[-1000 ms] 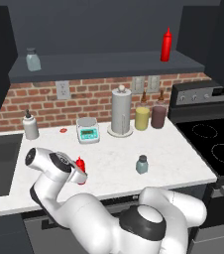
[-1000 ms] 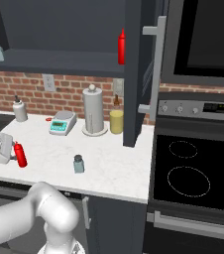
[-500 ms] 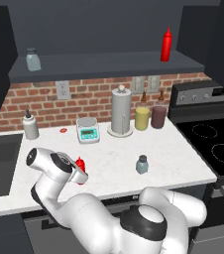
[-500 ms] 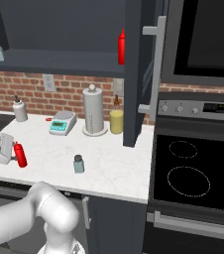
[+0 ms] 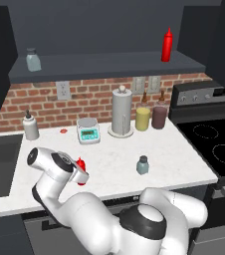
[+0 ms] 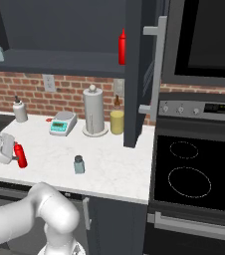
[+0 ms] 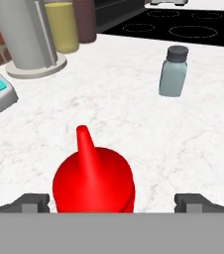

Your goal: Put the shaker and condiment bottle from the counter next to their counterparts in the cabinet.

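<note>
Jaws of the two-finger gripper (image 7: 111, 201) are spread wide, with one dark fingertip seen at either side of the slim bright red squeeze bottle with a tapered cone nozzle (image 7: 94, 178); no contact with the bottle can be made out. In the left base view the gripper (image 5: 79, 173) is seen low over the near left part of the white marbled counter (image 5: 114, 159), with the red bottle (image 5: 80, 168) upright on the counter and partly hidden behind it. The small squat blue-grey translucent shaker with a dark cap (image 5: 143, 165) stands upright on the counter, well apart to the right of the bottle. Farther back, near the brick wall, a teal-faced kitchen scale (image 5: 87, 130), a grey paper towel holder (image 5: 122, 112), a yellow jar (image 5: 143, 117) and a maroon jar (image 5: 159, 115) are lined up, and a white pump-top dispenser (image 5: 30, 126) is placed at the far left. On the grey shelf board of the dark cabinet (image 5: 104, 67), a matching red squeeze bottle (image 5: 167, 45) is set at the right end and a matching blue-grey jar (image 5: 33, 60) at the left end.
</note>
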